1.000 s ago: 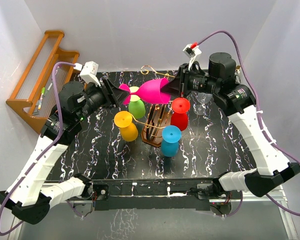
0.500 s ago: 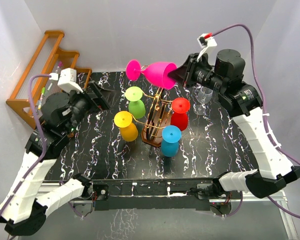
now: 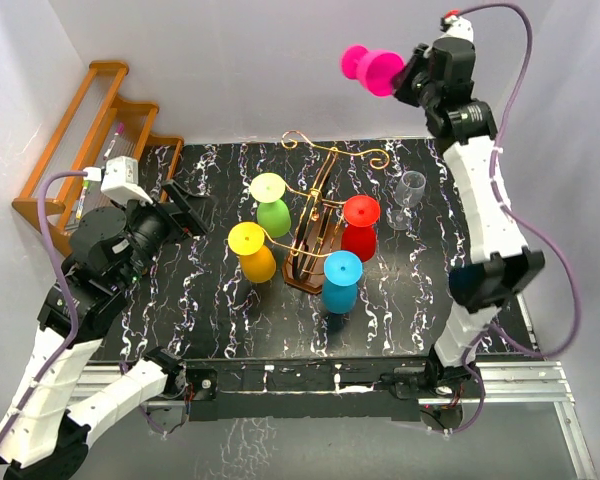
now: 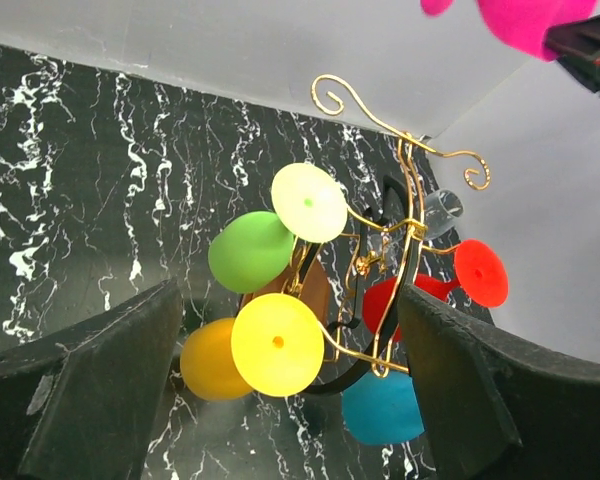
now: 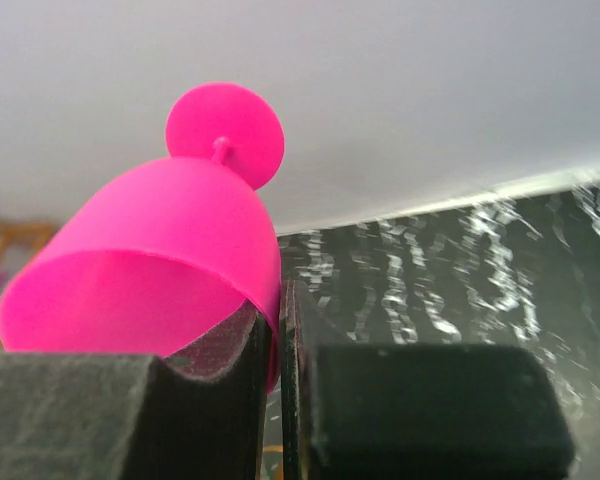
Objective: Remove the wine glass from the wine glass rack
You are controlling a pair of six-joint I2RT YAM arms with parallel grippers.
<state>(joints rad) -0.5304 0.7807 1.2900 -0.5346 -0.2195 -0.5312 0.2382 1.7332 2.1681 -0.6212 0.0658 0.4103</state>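
Note:
The wine glass rack with gold scrolled wire arms and a dark-brown base stands mid-table; it also shows in the left wrist view. Green, yellow, red and blue glasses hang on it. My right gripper is shut on the rim of a pink wine glass, held high above the table's back edge, foot pointing left; in the right wrist view the pink glass has one finger inside its bowl. My left gripper is open and empty, left of the rack.
An orange-brown wooden stepped shelf stands at the back left, with pens on it. A clear glass stands on the black marbled table at the back right of the rack.
My right gripper has moved the pink glass back and to the right, away from the rack. My left arm has drawn back to the left and is now open.

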